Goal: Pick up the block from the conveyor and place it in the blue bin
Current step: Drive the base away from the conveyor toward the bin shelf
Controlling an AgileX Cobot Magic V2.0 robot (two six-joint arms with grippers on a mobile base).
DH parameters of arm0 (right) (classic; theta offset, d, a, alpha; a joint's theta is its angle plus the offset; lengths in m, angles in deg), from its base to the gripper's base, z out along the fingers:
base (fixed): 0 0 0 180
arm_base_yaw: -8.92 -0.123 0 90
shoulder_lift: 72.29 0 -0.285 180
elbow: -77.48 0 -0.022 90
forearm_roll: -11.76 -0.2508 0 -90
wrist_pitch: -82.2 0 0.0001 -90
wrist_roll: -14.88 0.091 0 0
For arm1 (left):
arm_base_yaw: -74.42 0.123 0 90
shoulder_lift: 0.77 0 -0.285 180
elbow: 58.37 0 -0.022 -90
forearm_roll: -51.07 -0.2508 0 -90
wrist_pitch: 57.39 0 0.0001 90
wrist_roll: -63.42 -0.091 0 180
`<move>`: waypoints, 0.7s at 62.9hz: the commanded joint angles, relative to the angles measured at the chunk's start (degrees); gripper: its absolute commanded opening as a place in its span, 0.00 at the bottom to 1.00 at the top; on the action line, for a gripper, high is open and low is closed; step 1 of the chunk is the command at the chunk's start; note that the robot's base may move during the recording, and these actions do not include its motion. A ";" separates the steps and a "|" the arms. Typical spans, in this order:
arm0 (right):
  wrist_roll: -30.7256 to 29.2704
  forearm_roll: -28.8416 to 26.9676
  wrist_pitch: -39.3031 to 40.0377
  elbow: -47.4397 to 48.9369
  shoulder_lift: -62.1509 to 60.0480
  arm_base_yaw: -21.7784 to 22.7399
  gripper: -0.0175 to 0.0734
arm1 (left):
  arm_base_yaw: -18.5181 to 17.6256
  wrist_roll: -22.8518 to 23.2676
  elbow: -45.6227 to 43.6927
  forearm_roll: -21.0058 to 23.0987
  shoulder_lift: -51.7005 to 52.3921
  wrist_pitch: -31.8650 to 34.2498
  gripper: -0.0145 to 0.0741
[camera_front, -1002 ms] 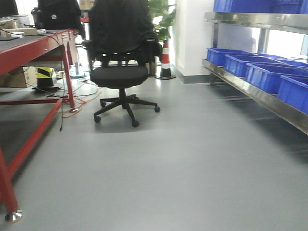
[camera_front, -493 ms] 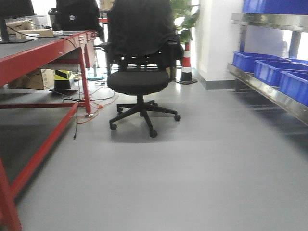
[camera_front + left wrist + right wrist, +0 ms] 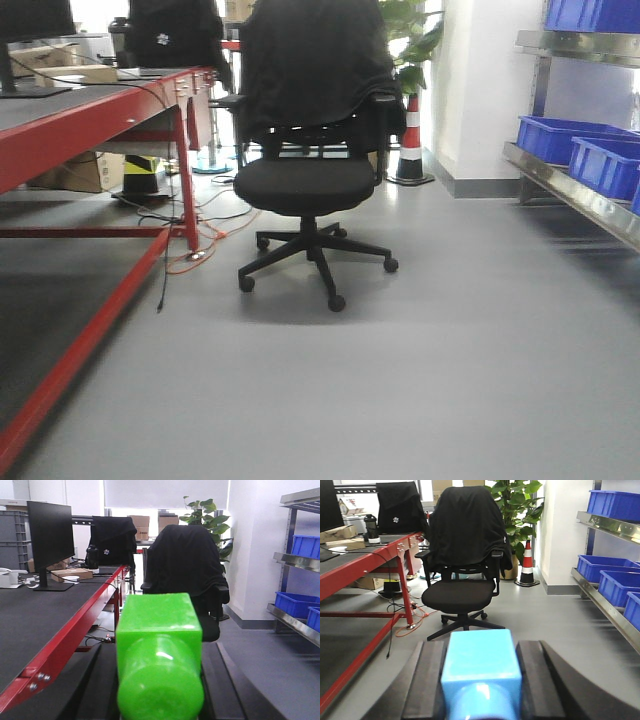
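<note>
Clamped green block (image 3: 159, 630) in left tool (image 3: 160, 680), light-blue block (image 3: 481, 655) in right tool (image 3: 481, 685); judged as grabbed, not yet placed into blue bins (image 3: 602, 567) at 3 o'clock.

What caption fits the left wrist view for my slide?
A green block held between the fingers, with a black chair and red table ahead.

The grey floor (image 3: 450, 380) holds a black office chair (image 3: 305, 185), a striped cone (image 3: 410, 140) and loose cables (image 3: 190, 262).
</note>
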 commanded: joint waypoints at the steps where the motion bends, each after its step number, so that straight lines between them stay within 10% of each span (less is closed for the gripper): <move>1: -0.08 0.55 0.96 0.48 -0.30 -0.20 0.01 | -0.38 -0.02 0.00 0.06 0.33 0.78 0.04; 44: -0.08 0.55 0.96 0.48 -0.30 -0.20 0.01 | -0.38 -0.02 0.00 0.06 0.33 0.78 0.04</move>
